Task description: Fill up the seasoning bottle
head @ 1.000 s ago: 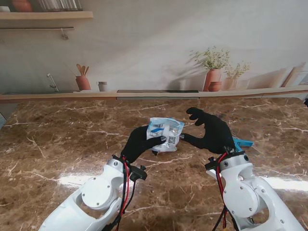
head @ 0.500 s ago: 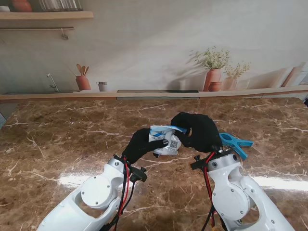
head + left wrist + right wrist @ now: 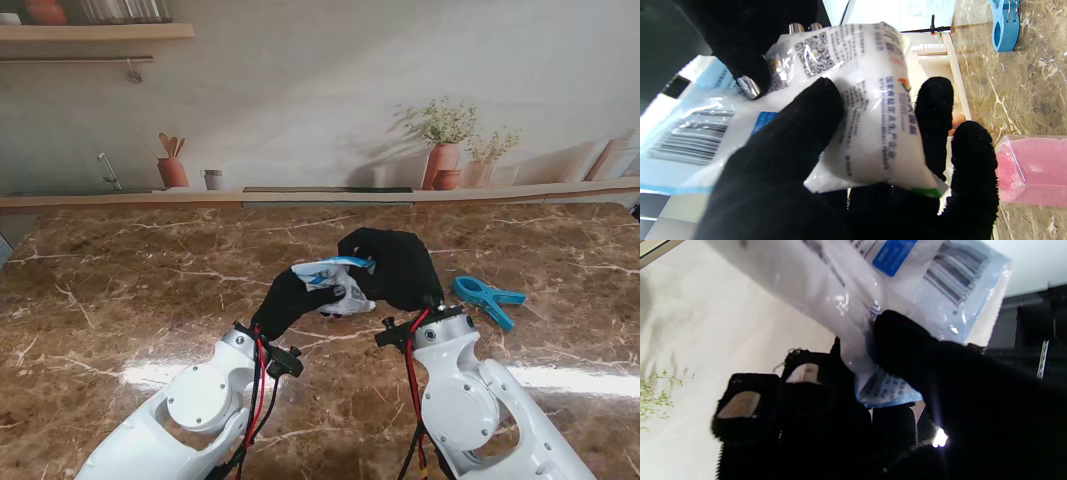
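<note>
Seasoning bag [image 3: 328,285] (white and blue plastic pouch, barcode and QR code on it) is up off the desk [image 3: 120,280], roughly mid-desk, held between both hands. Left hand [image 3: 292,301] has its fingers [image 3: 800,133] wrapped around the full white end, thumb pressing across the print. Right hand [image 3: 392,268] has its fingers [image 3: 903,340] pinched on the blue sealed edge, so both are gripping the same bag.

Looks to me like the step is opening the pouch. To do it well I'd keep the left hand's grip low on the bulk and not squeeze harder, since the powder could puff out once the seal goes. Right hand should pull along the seal, away from the left, with the opening kept tilted up.

Only container I can spot is a clear pink one [image 3: 1030,170] in the left wrist view; can't tell if that's the bottle. Blue clip [image 3: 488,298] lies on the desk to the right, apart from the hands.
</note>
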### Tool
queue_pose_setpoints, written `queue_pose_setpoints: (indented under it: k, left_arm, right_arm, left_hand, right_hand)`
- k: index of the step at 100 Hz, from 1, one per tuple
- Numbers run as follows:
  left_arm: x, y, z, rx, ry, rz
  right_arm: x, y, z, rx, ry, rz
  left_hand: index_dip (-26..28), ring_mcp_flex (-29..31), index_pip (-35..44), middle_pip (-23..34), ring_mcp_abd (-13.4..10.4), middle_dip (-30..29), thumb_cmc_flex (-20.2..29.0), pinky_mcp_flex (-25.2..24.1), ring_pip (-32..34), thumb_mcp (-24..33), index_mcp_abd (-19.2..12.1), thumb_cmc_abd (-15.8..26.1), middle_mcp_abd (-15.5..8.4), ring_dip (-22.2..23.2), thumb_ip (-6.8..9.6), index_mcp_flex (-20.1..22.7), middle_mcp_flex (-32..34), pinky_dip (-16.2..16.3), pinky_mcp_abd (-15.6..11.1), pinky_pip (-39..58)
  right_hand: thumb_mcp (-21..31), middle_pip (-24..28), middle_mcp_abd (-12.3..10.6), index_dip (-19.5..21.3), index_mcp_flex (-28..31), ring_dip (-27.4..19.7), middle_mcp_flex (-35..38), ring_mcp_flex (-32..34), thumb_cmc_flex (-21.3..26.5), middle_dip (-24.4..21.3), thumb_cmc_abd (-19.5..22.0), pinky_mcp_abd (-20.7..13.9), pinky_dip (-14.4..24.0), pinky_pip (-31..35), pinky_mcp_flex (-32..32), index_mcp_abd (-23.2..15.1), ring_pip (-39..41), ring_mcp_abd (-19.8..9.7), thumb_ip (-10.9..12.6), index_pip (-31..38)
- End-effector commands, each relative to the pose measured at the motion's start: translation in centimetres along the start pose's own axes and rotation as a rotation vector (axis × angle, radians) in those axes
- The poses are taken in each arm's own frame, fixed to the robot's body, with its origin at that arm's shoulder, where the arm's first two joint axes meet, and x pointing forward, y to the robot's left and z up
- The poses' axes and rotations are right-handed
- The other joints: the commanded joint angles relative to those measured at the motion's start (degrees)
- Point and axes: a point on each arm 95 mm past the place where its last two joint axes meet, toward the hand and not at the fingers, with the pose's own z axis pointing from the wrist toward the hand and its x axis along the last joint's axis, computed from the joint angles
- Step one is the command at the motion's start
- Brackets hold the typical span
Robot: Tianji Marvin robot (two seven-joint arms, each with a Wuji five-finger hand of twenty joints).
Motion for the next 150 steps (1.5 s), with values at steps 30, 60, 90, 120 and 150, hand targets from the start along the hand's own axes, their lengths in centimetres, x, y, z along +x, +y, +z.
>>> queue_pose_setpoints:
  k: [30, 60, 90, 120, 150]
  left_arm:
    - [-2.3, 0.8, -0.8, -0.047, 0.072, -0.066]
    - [-3.2, 2.4, -0.3, -0.001, 0.065, -0.069]
    - [-2.6, 3.5, -0.2, 0.026, 0.110, -0.209]
    - [-1.9, 4.0, -0.3, 0.008, 0.129, -0.351]
    - [-1.1, 2.6, 0.1, 0.062, 0.087, -0.271]
  right_arm:
    - [1.0, -0.5, 0.1, -0.054, -0.053, 0.113]
    - [1.6, -0.2, 0.0, -0.113, -0.072, 0.175]
    - [1.3, -0.5, -0.2, -0.102, -0.079, 0.175]
    - [0.5, -0.9, -0.3, -0.103, -0.105, 0.163]
    - [-0.2, 0.1, -0.8, -0.097, -0.120, 0.110]
  left_hand:
    - [-4.7, -9.7, -17.4, -4.1, -5.6, -12.9, -14.9, -9.1, -9.9, 1.8, -1.9, -6.9, -6.1, -5.0, 4.94, -10.1, -15.6, 2.3, -2.0, -6.3]
    - [-4.6, -4.5, -15.2, -2.2, -5.4, -13.6, -13.5, -4.5, -1.3, 5.9, -2.4, -6.8, -4.4, 0.1, 4.13, -10.7, -16.7, 4.2, -4.2, -1.8]
    - [-4.8, 0.0, -10.9, 1.0, -4.5, -12.3, -6.3, -0.9, 2.8, 4.3, -4.1, -3.4, -4.7, -0.3, 1.17, -2.5, -4.9, 2.6, -3.4, 1.7]
    - [-9.3, 6.9, 8.1, -3.4, -4.6, 3.7, 3.3, 6.2, 5.4, 4.1, -2.5, -1.6, -2.8, -0.5, 1.62, 7.7, 12.7, -2.9, -3.8, 3.0]
    - [14.0, 12.0, 15.6, 10.0, -4.7, 19.7, 9.7, 13.6, 13.9, 13.9, -1.0, 1.3, -1.2, 9.3, -1.38, 12.9, 13.5, -2.1, -1.3, 6.7]
  right_hand:
    - [4.4, 3.5, -3.3, 9.6, 8.3, 3.0, 3.4, 2.4, 6.0, 1.8, 7.9, 0.1, 1.1, 5.6, 1.4, -6.1, 1.2, -0.8, 5.7, 10.1]
    - [4.1, 3.4, -3.4, 10.1, 8.1, 3.2, 3.3, 2.3, 6.1, 2.0, 8.1, 0.2, 1.1, 5.6, 1.2, -6.0, 1.2, -0.6, 5.6, 9.9]
    - [3.8, 3.3, -3.4, 10.3, 7.7, 3.2, 3.1, 2.0, 6.2, 2.0, 8.4, 0.2, 1.2, 5.3, 0.7, -5.9, 1.0, -0.7, 5.5, 9.8]
    - [3.5, 3.2, -3.4, 10.3, 7.5, 3.2, 3.0, 1.7, 6.3, 2.0, 8.5, 0.2, 1.4, 5.0, 0.3, -5.9, 0.8, -0.6, 5.4, 9.7]
    - [1.1, 0.5, -1.9, 3.8, 4.4, 1.6, 1.8, -0.3, 6.6, -2.3, 8.3, -0.1, 2.7, 3.2, -1.8, -5.7, -2.5, 1.1, 3.8, 7.5]
